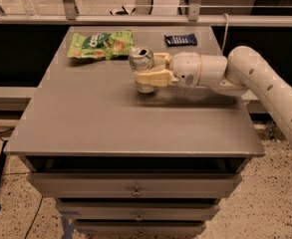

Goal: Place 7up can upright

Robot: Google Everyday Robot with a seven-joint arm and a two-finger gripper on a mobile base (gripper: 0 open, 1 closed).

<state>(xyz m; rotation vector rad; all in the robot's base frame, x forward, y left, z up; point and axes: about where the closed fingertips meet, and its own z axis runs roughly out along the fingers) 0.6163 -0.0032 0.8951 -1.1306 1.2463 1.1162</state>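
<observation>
One 7up can [140, 59] stands on the grey desk [110, 123], in the rear half of the top and roughly midway across its width. The can is upright or very nearly so: its silver top with the opening faces up and slightly toward the camera, and its base appears to meet the desk surface. Contact at the base cannot be confirmed, because it is partly screened.

The hand [145, 69] is at the can and reaches in from the right at the can's height. It is opening around the can. One cream finger [153, 77] crosses the near side of the body, and the second finger lies along the far side, behind the rim. The can sits between the two. The white arm [265, 83] extends from the hand toward the right edge of the view, low over the desk.

Two other items lie on the desk, both flat and apart from the can:
- A green snack bag [99, 44] is at the rear left, near the can but not touching it.
- A dark packet [180, 40] is at the rear, right of centre, behind the hand.

Three drawers [135, 185] are stacked below the desk top, each with a small central pull. A metal rail [135, 19] runs behind the desk. The floor [265, 203] is speckled.
</observation>
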